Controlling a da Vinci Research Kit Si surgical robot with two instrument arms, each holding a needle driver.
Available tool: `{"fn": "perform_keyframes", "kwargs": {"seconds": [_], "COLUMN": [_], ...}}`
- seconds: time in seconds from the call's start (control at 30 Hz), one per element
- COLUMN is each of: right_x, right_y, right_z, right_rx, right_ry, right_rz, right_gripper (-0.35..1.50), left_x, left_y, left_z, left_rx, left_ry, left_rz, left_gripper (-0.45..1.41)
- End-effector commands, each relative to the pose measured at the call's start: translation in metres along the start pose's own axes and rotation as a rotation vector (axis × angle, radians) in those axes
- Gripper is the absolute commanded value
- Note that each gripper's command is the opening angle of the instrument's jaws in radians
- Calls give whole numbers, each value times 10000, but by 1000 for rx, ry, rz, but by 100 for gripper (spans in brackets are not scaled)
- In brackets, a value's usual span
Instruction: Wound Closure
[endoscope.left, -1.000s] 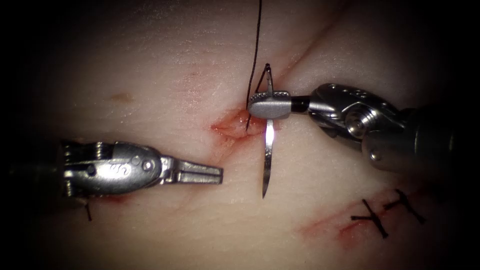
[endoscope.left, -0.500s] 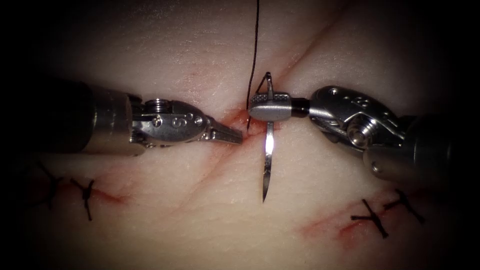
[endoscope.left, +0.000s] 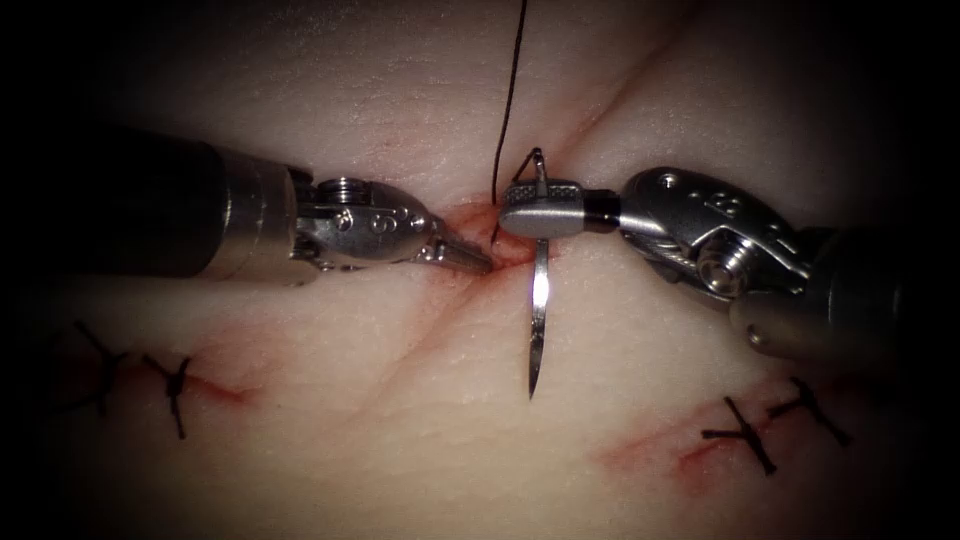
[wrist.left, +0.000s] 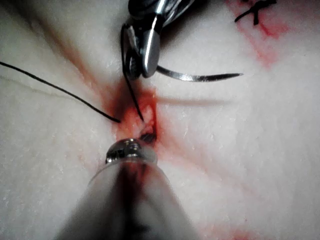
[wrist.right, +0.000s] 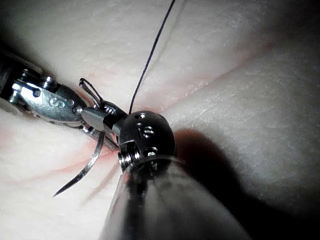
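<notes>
Fingers of the right tool (endoscope.left: 530, 215) clamp the needle (endoscope.left: 537, 335) near its thread end; left tool's (endoscope.left: 470, 258) closed at the cut (endoscope.left: 470, 225).

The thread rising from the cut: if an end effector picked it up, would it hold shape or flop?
The thread looks very thin and bends in a loose curve, so it would probably flop and follow any pull. It probably weighs almost nothing. One end enters the cut, so a hard tug may strain the tissue.

Right tool (endoscope.left: 540, 212) just right of the cut (endoscope.left: 470, 255), needle (endoscope.left: 537, 320) hanging below its jaws above the tissue (endoscope.left: 400, 420), left tool (endoscope.left: 470, 258) opposite, thread (endoscope.left: 510, 90) running up behind.
</notes>
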Motion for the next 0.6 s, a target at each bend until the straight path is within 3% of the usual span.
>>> {"fn": "perform_keyframes", "kwargs": {"seconds": [0.03, 0.27, 0.6], "right_x": [-8, -7, -15], "right_y": [0, 15, 27], "right_z": [7, 7, 20], "right_rx": [1, -24, -61], "right_ry": [0, 22, 55], "right_rz": [-8, -168, -411], "right_gripper": [-35, -35, -35], "left_x": [-2, -12, -18], "left_y": [1, 2, 8], "left_z": [9, 20, 28], "left_rx": [-3, -7, -75], "left_ry": [0, -76, -260], "left_rz": [0, 11, 11], "left_gripper": [-45, -45, -45]}}
